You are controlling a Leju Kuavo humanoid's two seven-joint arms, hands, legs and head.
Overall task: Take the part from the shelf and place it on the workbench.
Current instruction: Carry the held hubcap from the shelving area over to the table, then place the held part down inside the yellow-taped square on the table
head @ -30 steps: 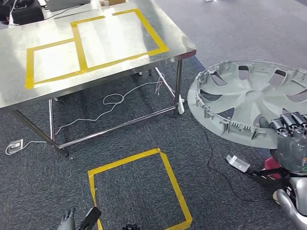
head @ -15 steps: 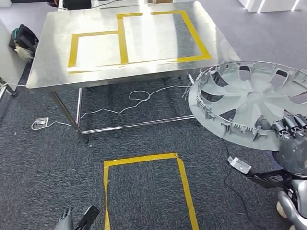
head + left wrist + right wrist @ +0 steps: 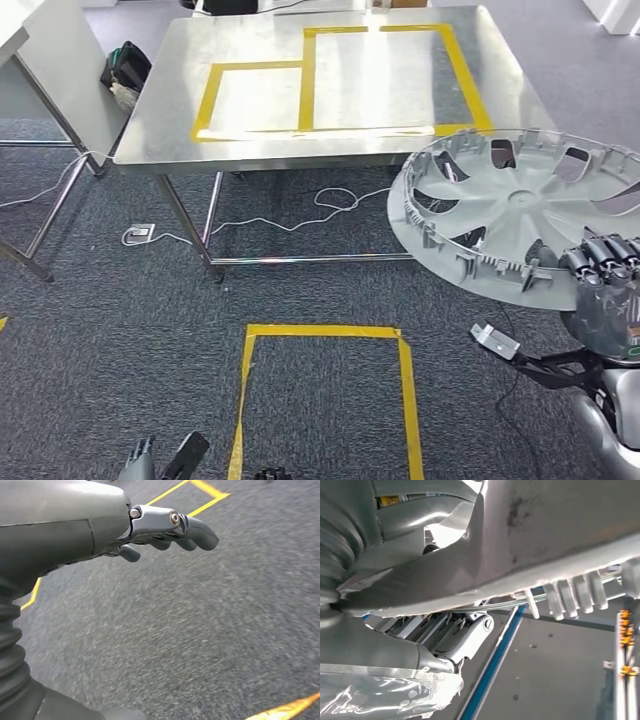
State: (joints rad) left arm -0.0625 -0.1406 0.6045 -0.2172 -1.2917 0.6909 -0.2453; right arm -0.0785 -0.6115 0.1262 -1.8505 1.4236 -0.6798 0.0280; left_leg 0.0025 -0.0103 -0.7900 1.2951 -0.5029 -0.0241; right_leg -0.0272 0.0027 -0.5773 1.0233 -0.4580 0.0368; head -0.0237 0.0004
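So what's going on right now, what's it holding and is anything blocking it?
Right hand grips the grey wheel cover, fingers over its rim. Left hand holds nothing, hanging over carpet. Steel workbench ahead, top bare inside yellow tape. Nothing blocking.

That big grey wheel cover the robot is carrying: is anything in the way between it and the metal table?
Nothing visible blocks it. The wheel cover, held by the right hand, hangs beside the workbench, whose near taped top looks bare. Between them is only carpet with a white cable lying flat under the bench.
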